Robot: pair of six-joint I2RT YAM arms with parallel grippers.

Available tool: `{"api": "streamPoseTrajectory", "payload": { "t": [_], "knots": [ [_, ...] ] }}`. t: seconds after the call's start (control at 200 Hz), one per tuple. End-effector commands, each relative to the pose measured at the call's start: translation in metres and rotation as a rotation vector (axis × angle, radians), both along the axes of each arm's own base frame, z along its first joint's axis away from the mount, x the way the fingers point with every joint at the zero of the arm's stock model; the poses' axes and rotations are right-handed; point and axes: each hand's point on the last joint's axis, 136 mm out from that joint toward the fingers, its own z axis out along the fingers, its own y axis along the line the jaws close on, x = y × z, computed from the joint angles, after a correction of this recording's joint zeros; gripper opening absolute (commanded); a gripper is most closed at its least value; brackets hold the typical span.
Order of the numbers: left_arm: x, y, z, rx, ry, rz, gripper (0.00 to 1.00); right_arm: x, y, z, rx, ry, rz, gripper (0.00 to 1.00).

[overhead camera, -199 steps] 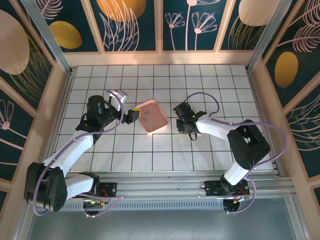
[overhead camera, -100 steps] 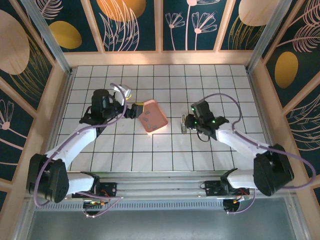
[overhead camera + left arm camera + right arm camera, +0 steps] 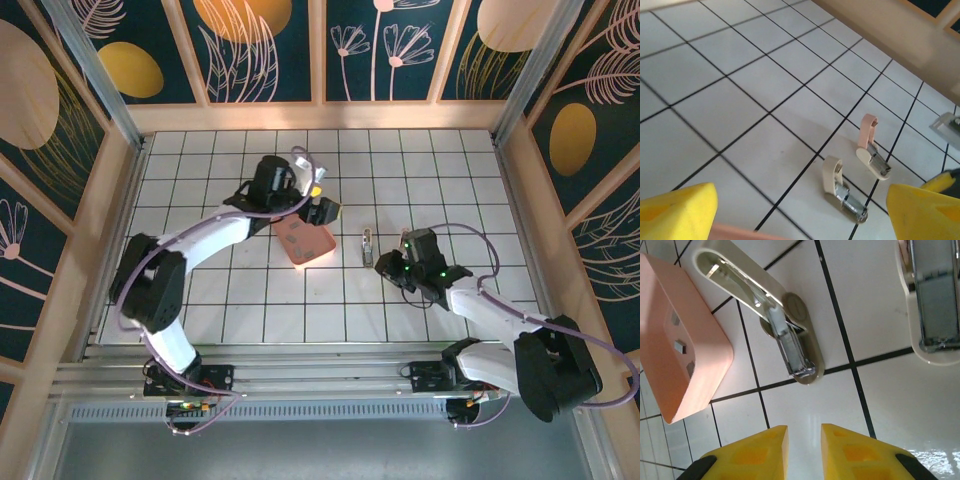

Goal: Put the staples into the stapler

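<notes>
Bright even overhead light, glare on glossy tiles, left wrist view blurred
</notes>
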Motion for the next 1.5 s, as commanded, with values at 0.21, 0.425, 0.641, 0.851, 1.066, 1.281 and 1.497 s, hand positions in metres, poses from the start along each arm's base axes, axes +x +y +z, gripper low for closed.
{"api": "streamPoseTrajectory", "payload": {
  "t": [0.21,0.425,0.641,0.851,1.066,1.281,1.497],
  "knots": [
    [0.002,-0.071,-0.043,-0.002,0.171,-0.132,0.83,0.002,0.007,-0.007,0.102,0.027,-0.063,0.24],
    [0.004,-0.094,-0.068,0.0,0.228,-0.152,0.83,0.005,0.013,-0.017,0.116,0.05,-0.059,0.24],
    [-0.001,-0.108,-0.085,-0.005,0.265,-0.192,0.81,0.005,0.014,-0.026,0.109,0.066,-0.053,0.23],
    [-0.009,-0.114,-0.092,-0.028,0.317,-0.234,0.74,0.007,0.016,-0.033,0.089,0.077,-0.039,0.23],
    [-0.022,-0.114,-0.103,-0.024,0.343,-0.277,0.7,0.006,0.014,-0.041,0.062,0.091,-0.04,0.22],
    [-0.034,-0.115,-0.094,-0.052,0.336,-0.34,0.66,0.008,0.014,-0.042,0.048,0.087,-0.037,0.21],
    [-0.045,-0.113,-0.089,-0.077,0.336,-0.388,0.64,0.011,0.012,-0.044,0.029,0.084,-0.039,0.21]
  ]
}}
